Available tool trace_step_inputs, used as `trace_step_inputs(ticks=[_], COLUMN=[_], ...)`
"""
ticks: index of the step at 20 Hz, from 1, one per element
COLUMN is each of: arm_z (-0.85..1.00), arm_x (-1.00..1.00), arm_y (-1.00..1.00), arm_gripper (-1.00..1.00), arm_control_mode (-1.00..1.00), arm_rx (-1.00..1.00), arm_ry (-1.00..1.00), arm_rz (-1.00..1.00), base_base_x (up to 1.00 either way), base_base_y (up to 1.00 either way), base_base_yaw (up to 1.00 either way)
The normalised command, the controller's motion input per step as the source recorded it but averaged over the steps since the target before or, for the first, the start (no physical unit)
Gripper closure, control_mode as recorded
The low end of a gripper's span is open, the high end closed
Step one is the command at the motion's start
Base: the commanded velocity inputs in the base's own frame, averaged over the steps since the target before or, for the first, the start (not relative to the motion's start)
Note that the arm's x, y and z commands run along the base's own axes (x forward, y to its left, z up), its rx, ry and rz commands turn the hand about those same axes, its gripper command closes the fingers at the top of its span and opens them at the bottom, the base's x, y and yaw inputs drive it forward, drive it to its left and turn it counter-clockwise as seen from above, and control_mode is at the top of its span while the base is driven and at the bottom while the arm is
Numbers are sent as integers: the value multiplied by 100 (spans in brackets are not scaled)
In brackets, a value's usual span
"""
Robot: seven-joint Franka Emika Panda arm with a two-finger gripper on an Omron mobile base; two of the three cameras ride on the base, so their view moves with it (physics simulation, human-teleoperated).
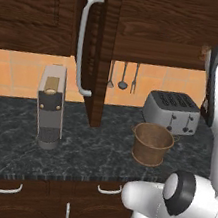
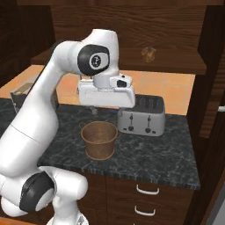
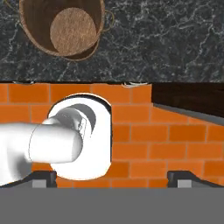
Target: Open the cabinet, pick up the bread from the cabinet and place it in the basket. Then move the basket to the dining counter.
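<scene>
Bread (image 2: pixel 149 54): a small brown lump on the cabinet (image 2: pixel 132 26) shelf, upper right in the right base view, above and slightly right of the silver toaster's middle. Its outline is too small to give you a long axis.

Cabinet door (image 1: pixel 103 54) stands swung out edge-on in the left base view, curved silver handle (image 1: pixel 84 43) facing you; you can judge the opening step done.

Basket (image 2: pixel 99 139) sits on the black speckled worktop (image 2: pixel 167 158), just near-left of the toaster, mouth up and empty.

Hand pose: the forearm rises steeply at the left of the right base view, with the hand over the basket and below the shelf. The hand view looks steeply down at the floor tiles and worktop edge, with the basket (image 3: pixel 63 28) at its top. So the bread lies above the hand, farther in and to the right.

Gripper (image 3: pixel 111 177): fingertips stand wide apart at the bottom corners of the hand view, nothing between them.

Judgement: you need to lift the wrist and turn it toward the shelf before reaching; the shelf lip is the likely snag.
</scene>
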Motion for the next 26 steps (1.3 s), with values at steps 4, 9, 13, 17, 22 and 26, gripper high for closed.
trace_step_inputs(ticks=[4,9,13,17,22,26], arm_z=[-16,0,52,80,10,29], arm_x=[19,28,76,74,45,16], arm_y=[9,0,5,14,-5,-73], arm_gripper=[-100,-100,-100,-100,-100,-100], arm_control_mode=[-100,-100,-100,-100,-100,-100], arm_rx=[5,-11,-3,-9,-28,0], arm_ry=[-54,-41,-39,-36,-40,-30], arm_rz=[-15,-22,-38,-12,5,11], base_base_x=[0,0,0,0,0,0], base_base_y=[0,0,0,0,0,0], base_base_yaw=[0,0,0,0,0,0])
